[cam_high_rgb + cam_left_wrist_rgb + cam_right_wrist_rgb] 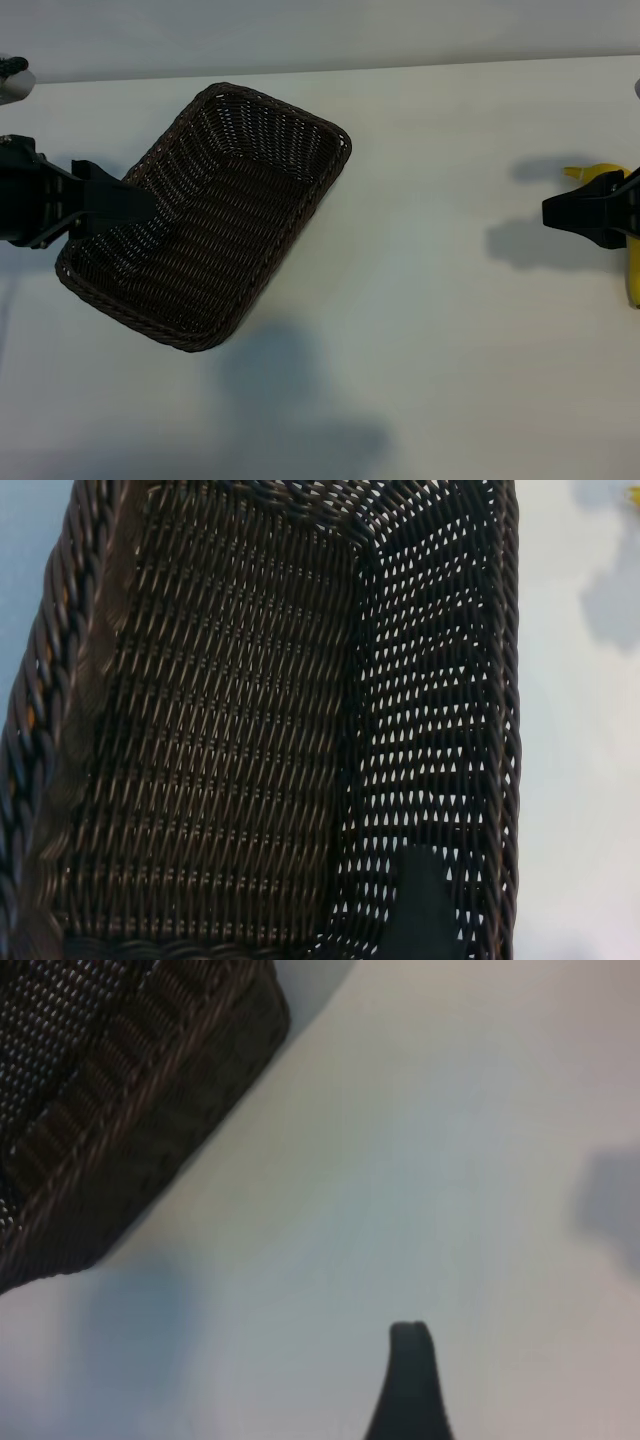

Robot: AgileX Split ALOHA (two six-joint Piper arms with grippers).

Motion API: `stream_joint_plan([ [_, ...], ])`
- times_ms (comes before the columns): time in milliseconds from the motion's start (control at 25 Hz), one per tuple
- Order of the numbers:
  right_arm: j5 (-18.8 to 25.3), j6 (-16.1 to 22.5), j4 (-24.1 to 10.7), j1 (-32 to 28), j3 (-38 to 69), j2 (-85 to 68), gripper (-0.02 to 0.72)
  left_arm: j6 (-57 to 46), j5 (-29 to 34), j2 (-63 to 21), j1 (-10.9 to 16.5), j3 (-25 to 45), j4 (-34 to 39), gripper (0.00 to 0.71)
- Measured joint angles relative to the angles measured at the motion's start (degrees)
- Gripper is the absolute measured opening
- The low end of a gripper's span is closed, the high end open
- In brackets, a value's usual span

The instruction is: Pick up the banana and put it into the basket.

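Exterior view: the dark wicker basket (pixel 215 215) lies slantwise at nine o'clock on the pale worktop (pixel 430 300), and the left claw (pixel 140 203) hangs over its near end with fingers closed, holding nothing. At three o'clock, well apart from the basket, the right claw (pixel 550 211) hovers with fingers closed over the yellow banana (pixel 632 275), which lies on the worktop, partly hidden beneath it.

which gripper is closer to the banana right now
Right. The right gripper hangs over the banana at the table's right edge, partly hiding it. The left gripper is far across the table, above the basket.
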Motion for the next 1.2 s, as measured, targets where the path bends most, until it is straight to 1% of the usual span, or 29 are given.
stream_joint_plan([
  [600,0.00,0.00,0.00,0.00,0.00,0.00,0.568,0.00,-1.18,0.00,0.00,0.00,0.00,0.560],
  [720,0.00,0.00,-0.05,0.00,0.00,0.00,0.568,-0.23,-3.46,0.00,0.00,0.00,0.00,0.560],
  [800,0.00,0.00,-0.05,0.00,0.00,0.00,0.568,-2.42,-4.15,0.00,0.00,0.00,-0.05,0.560],
  [880,0.00,0.00,-0.05,0.00,0.00,0.00,0.568,-6.78,-3.80,0.00,0.00,0.00,0.15,0.560],
  [960,0.00,0.00,-0.05,0.00,0.00,0.00,0.568,-12.71,-3.19,-0.24,0.00,0.00,2.02,0.560],
  [1160,0.00,0.00,-0.05,0.00,0.00,0.00,0.568,-31.81,-1.49,-1.93,0.00,0.00,10.88,0.560],
  [1200,0.00,0.00,-0.05,0.00,0.00,0.00,0.568,-37.36,-1.27,-2.41,0.00,0.00,13.05,0.560],
])
